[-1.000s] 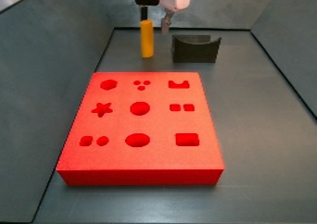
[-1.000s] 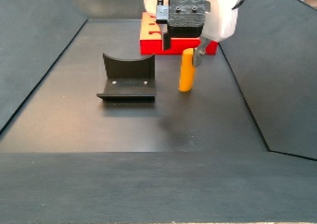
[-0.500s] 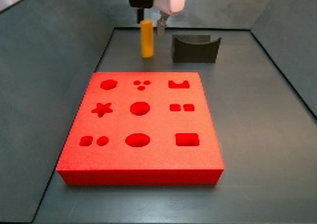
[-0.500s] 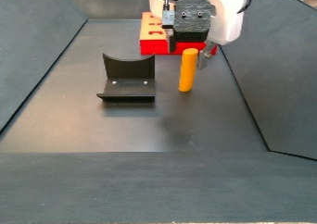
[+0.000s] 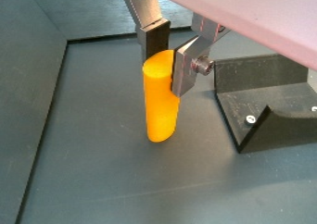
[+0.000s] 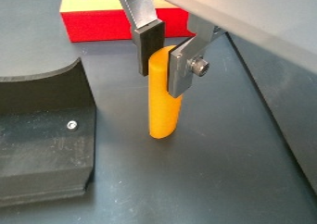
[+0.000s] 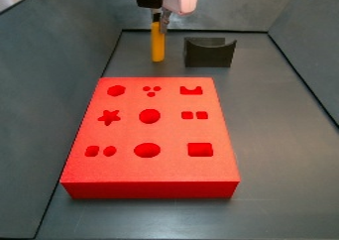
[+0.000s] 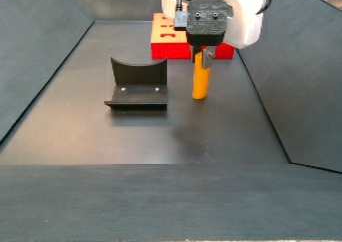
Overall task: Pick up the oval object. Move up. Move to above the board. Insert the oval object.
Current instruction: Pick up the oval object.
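The oval object [image 7: 158, 48] is a slim orange-yellow peg standing upright on the dark floor, beyond the far edge of the board [image 7: 172, 135]. The board is a large flat red block with shaped cut-outs. My gripper [image 7: 159, 21] is down over the peg's top, and both side views show this [image 8: 202, 54]. In both wrist views the silver fingers with dark pads sit against opposite sides of the peg's upper end [image 5: 158, 107] [image 6: 161, 112], with no gap showing. The gripper [image 5: 170, 68] [image 6: 164, 78] is shut on the peg. The peg's foot still rests on the floor [image 8: 201, 83].
The fixture [image 7: 208, 52], a dark bracket on a base plate, stands beside the peg; it also shows in a side view [image 8: 135, 84] and in both wrist views [image 5: 266, 103] [image 6: 37, 144]. Grey sloped walls enclose the floor. The board's end [image 8: 167, 48] shows behind the gripper [image 6: 99, 24].
The gripper has closed on the peg, so its fingers now grip the peg's top. The peg, board and fixture have not moved.
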{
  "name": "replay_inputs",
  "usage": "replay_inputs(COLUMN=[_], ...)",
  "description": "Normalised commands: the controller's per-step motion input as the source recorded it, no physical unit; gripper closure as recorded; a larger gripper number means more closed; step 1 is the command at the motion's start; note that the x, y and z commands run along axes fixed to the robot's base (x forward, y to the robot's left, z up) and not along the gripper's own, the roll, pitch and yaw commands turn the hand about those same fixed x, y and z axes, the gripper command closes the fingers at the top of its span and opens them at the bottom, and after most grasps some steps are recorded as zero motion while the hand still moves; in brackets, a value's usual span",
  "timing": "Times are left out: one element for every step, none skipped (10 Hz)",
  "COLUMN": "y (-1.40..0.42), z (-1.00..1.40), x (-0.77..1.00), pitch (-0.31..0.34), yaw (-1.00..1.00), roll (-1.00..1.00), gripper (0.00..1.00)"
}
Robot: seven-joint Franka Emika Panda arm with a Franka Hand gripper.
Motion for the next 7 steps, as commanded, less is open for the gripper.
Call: replay_inputs(y=[0.00,0.00,0.00,0.00,0.00,0.00,0.00], z=[0.00,0.00,0.00,0.00,0.00,0.00,0.00], x=[0.00,0.00,0.00,0.00,0.00,0.00,0.00], pitch=[0.000,0.000,0.000,0.000,0.000,0.000,0.000], yaw=[0.00,0.00,0.00,0.00,0.00,0.00,0.00], roll=[0.00,0.00,0.00,0.00,0.00,0.00,0.00], gripper=[1.00,1.00,1.00,1.00,1.00,1.00,1.00])
